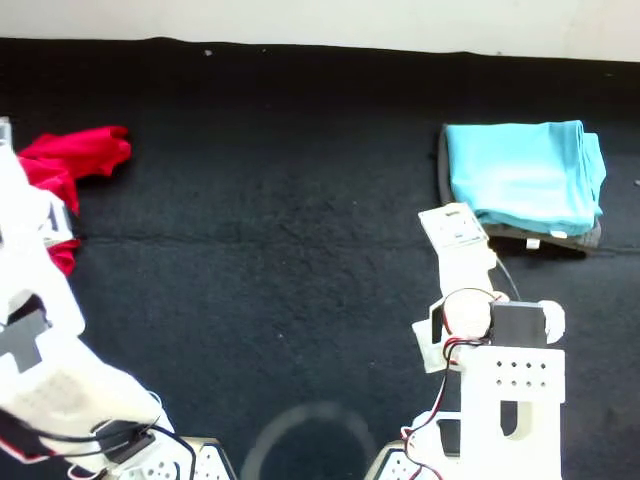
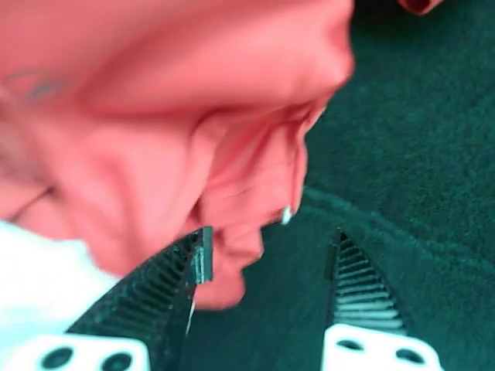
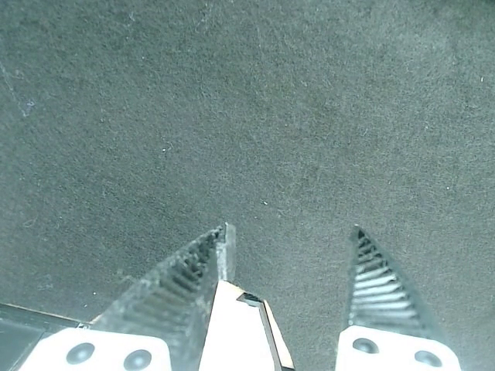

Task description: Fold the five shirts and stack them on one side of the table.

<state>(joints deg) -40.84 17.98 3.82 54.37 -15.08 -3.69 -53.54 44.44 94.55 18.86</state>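
Note:
A crumpled red shirt (image 1: 72, 164) lies at the table's far left edge. My left arm stands over it, and in the left wrist view the red shirt (image 2: 170, 124) bulges right at my open left gripper (image 2: 271, 247), its lowest fold hanging between the fingers. A folded light blue shirt (image 1: 525, 175) tops a stack at the back right, with a dark folded shirt (image 1: 545, 238) peeking out under it. My right gripper (image 3: 290, 236) is open over bare black cloth, in front of that stack.
Black cloth covers the table (image 1: 280, 230). A white wall strip (image 1: 320, 20) runs along the far edge. The right arm's white base (image 1: 500, 390) stands at the front right.

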